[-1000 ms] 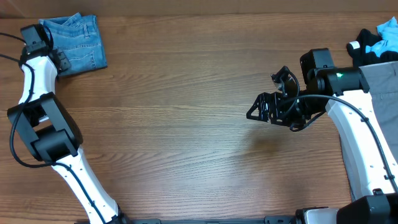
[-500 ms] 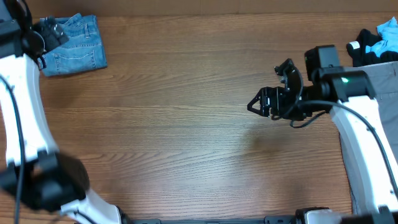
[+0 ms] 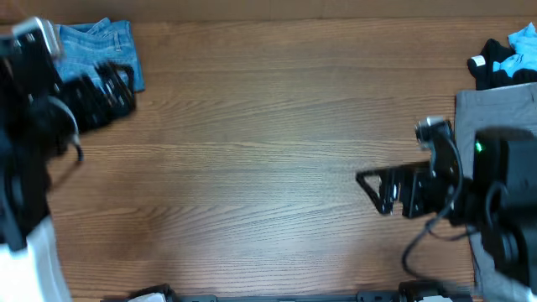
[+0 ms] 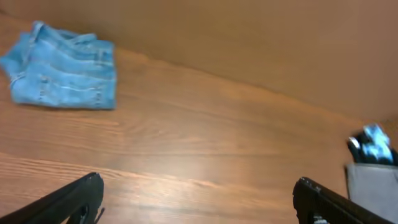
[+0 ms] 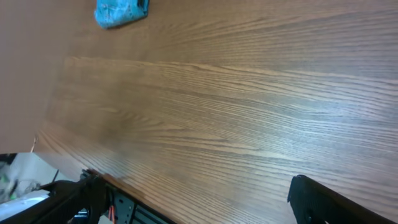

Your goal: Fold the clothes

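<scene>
The folded light blue denim jeans [image 3: 94, 40] lie in the brown wooden worktop's [image 3: 252, 126] far left corner, partly behind the wide-spread, empty left tool [image 3: 107, 91]; the right tool [image 3: 373, 191], also spread wide, hangs beside plain grey trousers [image 3: 497, 109].

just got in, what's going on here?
Neither gripper holds anything. The folded light blue denim jeans lie at the far left corner of the wooden table, the open left gripper hanging nearby. The open right gripper hovers over bare wood; grey trousers and a heap of black, white and cyan garments lie at the right edge.
</scene>
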Available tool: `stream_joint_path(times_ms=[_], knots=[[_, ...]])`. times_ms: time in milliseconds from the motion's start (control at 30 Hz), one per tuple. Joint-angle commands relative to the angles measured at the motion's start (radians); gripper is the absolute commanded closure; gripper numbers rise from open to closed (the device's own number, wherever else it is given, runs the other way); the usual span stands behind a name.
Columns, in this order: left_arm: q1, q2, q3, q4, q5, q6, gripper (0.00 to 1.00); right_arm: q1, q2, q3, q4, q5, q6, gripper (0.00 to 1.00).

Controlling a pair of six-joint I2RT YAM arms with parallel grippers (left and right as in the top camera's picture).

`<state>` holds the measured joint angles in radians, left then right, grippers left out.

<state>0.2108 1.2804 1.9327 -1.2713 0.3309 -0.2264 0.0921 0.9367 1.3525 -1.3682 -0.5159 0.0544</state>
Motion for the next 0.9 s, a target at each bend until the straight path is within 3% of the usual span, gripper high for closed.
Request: stream_joint_path(times_ms=[0, 300, 500, 867], knots=[[-0.042, -0.135, -0.114, -0.018, 0.029, 0.069, 0.0, 0.004, -0.081, -0.081, 0.013, 0.045, 0.048, 0.02], [-0.056, -0.553, -0.654, 0.102, 0.089, 0.019, 0.0, 0.004, -0.305, -0.42, 0.304, 0.053, 0.21, 0.02], [-0.054, -0.828, -0.987, 0.211, 0.081, -0.053, 0.0, 0.004, -0.313, -0.582, 0.587, 0.09, 0.314, 0.0], [-0.054, -0.849, -1.19, 0.295, 0.077, -0.059, 0.0, 0.004, -0.176, -0.6, 0.679, 0.124, 0.313, 0.0]])
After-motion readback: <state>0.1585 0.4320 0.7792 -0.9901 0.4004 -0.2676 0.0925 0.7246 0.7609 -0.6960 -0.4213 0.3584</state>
